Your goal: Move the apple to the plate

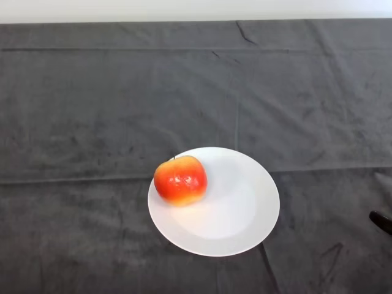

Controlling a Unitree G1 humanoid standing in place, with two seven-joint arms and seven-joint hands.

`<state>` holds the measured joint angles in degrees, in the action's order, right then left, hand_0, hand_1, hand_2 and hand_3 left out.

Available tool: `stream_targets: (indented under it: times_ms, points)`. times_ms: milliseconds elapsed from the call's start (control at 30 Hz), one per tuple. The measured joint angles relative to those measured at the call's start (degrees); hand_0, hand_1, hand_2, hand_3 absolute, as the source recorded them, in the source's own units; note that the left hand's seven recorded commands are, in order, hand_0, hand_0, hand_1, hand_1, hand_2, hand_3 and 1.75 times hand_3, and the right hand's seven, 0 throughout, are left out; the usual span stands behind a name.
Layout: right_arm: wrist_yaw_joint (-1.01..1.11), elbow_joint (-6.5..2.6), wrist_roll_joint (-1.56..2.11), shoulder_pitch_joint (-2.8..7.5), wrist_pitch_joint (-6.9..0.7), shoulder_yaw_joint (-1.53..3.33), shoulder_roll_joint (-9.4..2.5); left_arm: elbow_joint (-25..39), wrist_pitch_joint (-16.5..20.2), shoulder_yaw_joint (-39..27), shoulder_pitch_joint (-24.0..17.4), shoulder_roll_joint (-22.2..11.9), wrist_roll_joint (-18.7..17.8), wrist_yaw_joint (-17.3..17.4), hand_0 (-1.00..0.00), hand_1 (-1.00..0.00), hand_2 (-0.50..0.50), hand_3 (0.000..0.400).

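Note:
A red and yellow apple (180,180) sits upright on the left part of a round white plate (239,208), over its left rim area. The plate lies on the dark cloth, a little below the middle of the head view.
The dark grey cloth (110,110) covers the whole table and is creased in long folds. The table's far edge runs along the top of the view. A small dark thing (383,221) pokes in at the right edge; I cannot tell what it is.

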<state>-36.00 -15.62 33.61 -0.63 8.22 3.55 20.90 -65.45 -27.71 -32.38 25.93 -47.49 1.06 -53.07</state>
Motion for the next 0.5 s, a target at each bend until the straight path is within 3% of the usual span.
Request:
stream_targets:
  times_ms: [500]
  points:
    - [0.00,0.00,0.00,0.00,0.00,0.00,0.00,0.0,0.0,0.2,0.0,0.0,-0.8,0.1,0.00,0.00,0.00,0.000]
